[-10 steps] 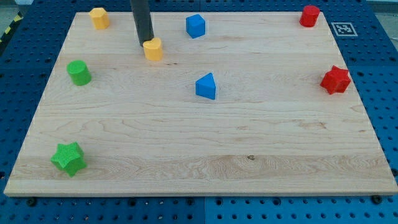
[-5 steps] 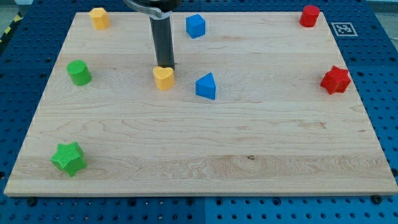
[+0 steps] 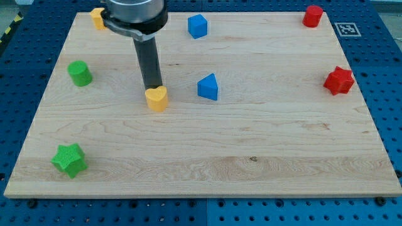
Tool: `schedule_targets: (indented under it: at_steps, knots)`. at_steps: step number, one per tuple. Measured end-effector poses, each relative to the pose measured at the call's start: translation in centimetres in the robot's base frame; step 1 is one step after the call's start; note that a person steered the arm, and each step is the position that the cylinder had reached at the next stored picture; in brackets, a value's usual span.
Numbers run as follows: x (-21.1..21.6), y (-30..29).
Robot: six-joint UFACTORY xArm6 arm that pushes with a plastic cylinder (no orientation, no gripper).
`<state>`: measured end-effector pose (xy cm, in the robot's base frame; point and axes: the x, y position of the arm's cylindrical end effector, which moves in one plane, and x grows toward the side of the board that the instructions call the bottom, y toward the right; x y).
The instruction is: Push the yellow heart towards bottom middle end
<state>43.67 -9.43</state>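
The yellow heart (image 3: 157,99) lies on the wooden board (image 3: 251,144), left of centre. My tip (image 3: 152,88) touches the heart's upper edge, just above it in the view. The dark rod rises from there to the arm's end at the view's top. A blue triangular block (image 3: 208,87) sits just right of the heart, apart from it.
A yellow block (image 3: 97,15) is partly hidden by the arm at the top left. A blue cube (image 3: 197,26) is at the top middle. A green cylinder (image 3: 80,73) and a green star (image 3: 69,159) are at the left. A red cylinder (image 3: 312,16) and a red star (image 3: 339,80) are at the right.
My tip has moved down the view, pushing the yellow heart from near the top left down to the level of the blue triangular block. Other blocks have not moved.
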Motion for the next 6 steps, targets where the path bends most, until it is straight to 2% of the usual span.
schedule_targets:
  at_steps: [2, 5, 6]
  knots:
    - [5.4, 1.5]
    - [9.7, 1.7]
    - [9.7, 1.6]
